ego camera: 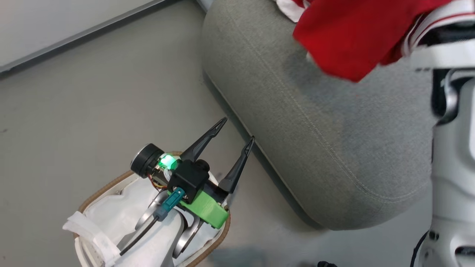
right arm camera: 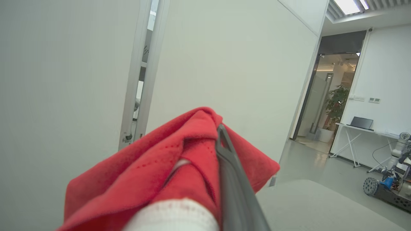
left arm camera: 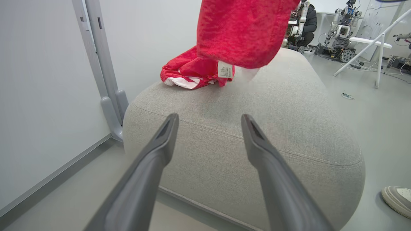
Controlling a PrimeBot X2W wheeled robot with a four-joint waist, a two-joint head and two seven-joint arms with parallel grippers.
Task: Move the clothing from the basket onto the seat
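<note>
Right hand (right arm camera: 210, 141) is clamped on the red clothing (ego camera: 345, 33) over the seat (ego camera: 315, 129). Left hand (ego camera: 238, 128) just gapes wide by the basket (ego camera: 107, 185).

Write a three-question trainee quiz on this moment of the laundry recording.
1. True or false: the left gripper is open and empty.
2. Relative to the seat, the red garment clamped in the right gripper is: A) lying flat on it; B) hanging above it; C) draped over the left gripper.
3. Where does the second red garment lie?
Key: 1 true; 2 B; 3 on the seat.
</note>
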